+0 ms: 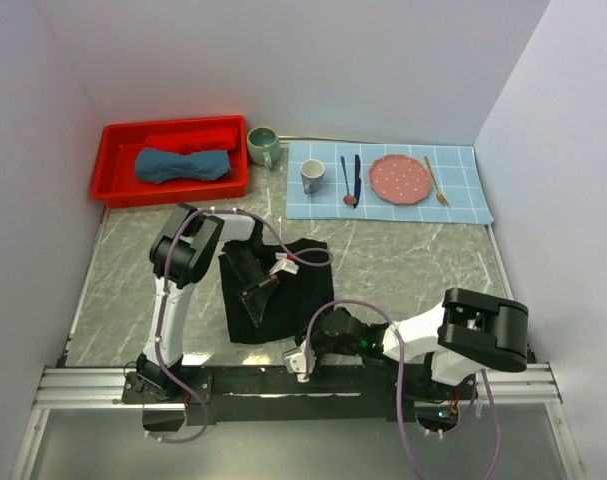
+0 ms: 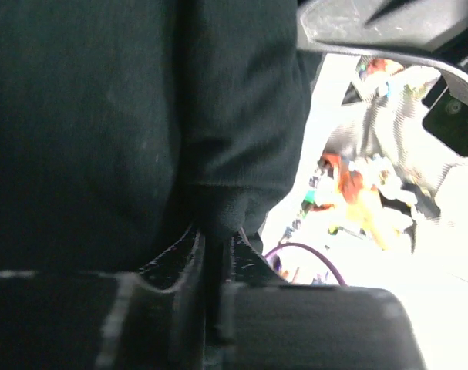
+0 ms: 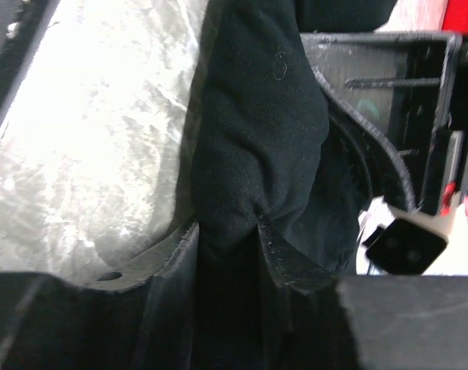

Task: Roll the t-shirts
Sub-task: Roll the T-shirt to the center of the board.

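The black t-shirt lies folded into a rough square on the marble table's middle. My left gripper sits at the square's left side, shut on a fold of it. In the left wrist view the black t-shirt fills the left side of the frame, and the left gripper pinches a tuck of the cloth. My right gripper is at the square's near edge. Through the right wrist camera, the black t-shirt bunches between the jaws of the right gripper, which press on it. A slate-blue rolled t-shirt lies in the red tray.
A green mug stands beside the tray. At the back right, a blue-checked placemat carries a white mug, a spoon, a knife, a pink plate and a fork. White walls enclose the table.
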Robot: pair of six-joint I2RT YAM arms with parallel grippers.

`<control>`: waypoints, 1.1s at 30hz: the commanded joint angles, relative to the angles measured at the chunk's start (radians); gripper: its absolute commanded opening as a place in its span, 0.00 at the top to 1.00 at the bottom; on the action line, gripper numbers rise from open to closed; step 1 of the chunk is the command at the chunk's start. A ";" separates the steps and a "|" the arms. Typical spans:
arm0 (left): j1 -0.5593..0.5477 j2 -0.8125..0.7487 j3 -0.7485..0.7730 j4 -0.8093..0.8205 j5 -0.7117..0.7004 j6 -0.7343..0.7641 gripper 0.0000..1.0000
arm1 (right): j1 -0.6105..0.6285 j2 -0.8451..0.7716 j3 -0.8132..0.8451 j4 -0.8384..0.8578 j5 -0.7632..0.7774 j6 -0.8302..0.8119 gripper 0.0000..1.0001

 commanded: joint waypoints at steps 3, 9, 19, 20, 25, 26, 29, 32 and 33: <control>0.096 -0.237 -0.097 0.058 0.020 0.016 0.67 | -0.032 -0.034 0.113 -0.265 0.025 0.178 0.87; 0.105 -0.764 -0.243 0.280 -0.023 -0.203 0.48 | -0.191 -0.083 0.316 -0.621 -0.292 0.308 0.96; -0.176 -1.603 -0.726 0.878 -0.495 -0.375 0.19 | -0.230 -0.046 0.379 -0.769 -0.426 0.344 0.96; -0.209 -1.617 -0.738 0.895 -0.520 -0.371 0.18 | -0.230 -0.041 0.382 -0.769 -0.424 0.345 0.96; -0.336 -1.557 -0.786 0.972 -0.589 -0.272 0.17 | -0.231 -0.035 0.374 -0.754 -0.423 0.350 0.96; -0.344 -1.542 -0.794 0.977 -0.579 -0.250 0.17 | -0.231 -0.034 0.376 -0.754 -0.423 0.353 0.96; -0.355 -1.519 -0.838 1.006 -0.553 -0.169 0.18 | -0.233 -0.037 0.376 -0.752 -0.423 0.358 0.96; -0.365 -1.499 -0.872 1.018 -0.523 -0.101 0.18 | -0.239 -0.041 0.379 -0.744 -0.424 0.390 0.96; -0.369 -1.479 -0.889 1.015 -0.513 -0.087 0.18 | -0.239 -0.041 0.379 -0.743 -0.423 0.396 0.96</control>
